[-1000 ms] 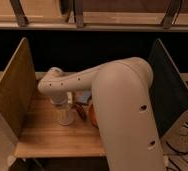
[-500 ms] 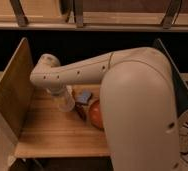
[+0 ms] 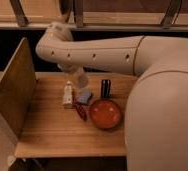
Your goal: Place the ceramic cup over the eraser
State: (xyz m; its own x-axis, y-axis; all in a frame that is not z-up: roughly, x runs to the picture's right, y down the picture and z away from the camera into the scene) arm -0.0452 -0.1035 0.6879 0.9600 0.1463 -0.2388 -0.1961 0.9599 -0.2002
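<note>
Huge cream arm (image 3: 107, 50) eats the whole right side and cuts off the table (image 3: 52, 132) edge there. It bends down to the gripper (image 3: 80, 80), high over the back of the table. Honestly can't tell if the gripper is open or closed. The pale blob at its tip might be the ceramic cup, can't say.

The orange-red bowl (image 3: 105, 113) sits front-right of the gripper, its inside plain glossy orange. The white tube (image 3: 68, 95) stands just front-left of the gripper. The eraser (image 3: 105, 88) stands upright to the gripper's right, just behind the bowl. The blue-grey square (image 3: 84, 96) lies right below the gripper, with the dark red stick (image 3: 80, 111) in front of that.
</note>
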